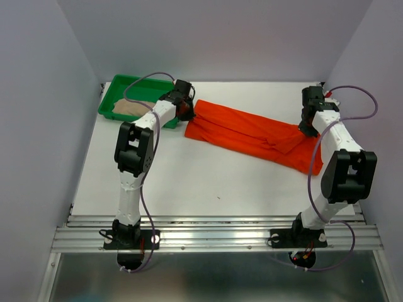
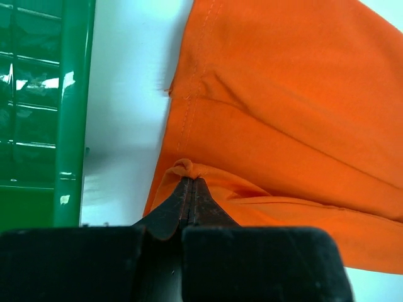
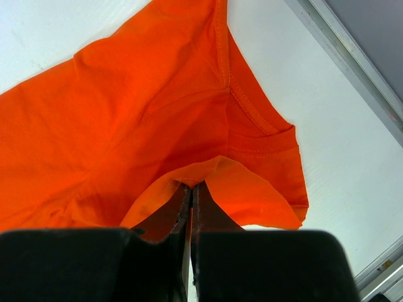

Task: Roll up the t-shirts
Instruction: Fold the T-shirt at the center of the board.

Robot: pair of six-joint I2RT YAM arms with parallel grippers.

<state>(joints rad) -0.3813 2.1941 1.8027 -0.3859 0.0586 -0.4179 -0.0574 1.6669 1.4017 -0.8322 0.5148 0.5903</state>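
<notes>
- Seen from above with the arm bases at 6 o'clock, the orange shirt [image 1: 252, 133] is lying on the white table [image 1: 189, 182]. It is folded into a long band, running from 11 o'clock of the table's middle down toward 3 o'clock.
- The left end effector [image 1: 186, 109] is sitting at the band's 10 o'clock end with its jaws pressed together. It is pinching a small pucker of orange cloth at the shirt's edge between its tips.
- In the left wrist view, a stitched hem is running along the cloth just past that pinch, and the shirt is spreading away toward 1 o'clock.
- The right end effector [image 1: 308, 129] is sitting at the band's 3 o'clock end, jaws likewise closed tight, and it is gripping a fold of the orange cloth.
- In the right wrist view, a sleeve with a stitched hem is lying flat just past the grip, toward 2 o'clock.
- The right held end is lifted off the table; whether the left one is cannot be told.
- The beige shirt [image 1: 131, 109] is lying bunched inside the green tray [image 1: 119, 84] at the table's 10 o'clock corner.
- The tray is sitting just beside the left end effector, and a strip of bare table is separating its wall from the orange cloth.
- The left forearm is reaching over the tray's 4 o'clock corner.
</notes>
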